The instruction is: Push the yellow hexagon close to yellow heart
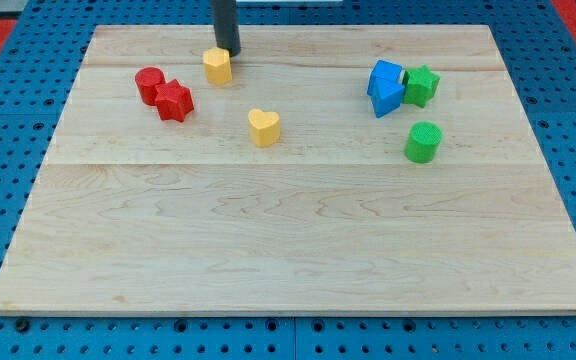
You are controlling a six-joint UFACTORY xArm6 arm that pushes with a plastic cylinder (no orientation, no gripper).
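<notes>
The yellow hexagon sits on the wooden board near the view's top, left of centre. The yellow heart lies below and to the right of it, a short gap apart. My tip is the lower end of the dark rod; it stands just above and slightly right of the yellow hexagon, touching or nearly touching its upper edge.
A red cylinder and a red star sit together left of the hexagon. At the view's right are two blue blocks, a green star and a green cylinder. The board rests on a blue pegboard.
</notes>
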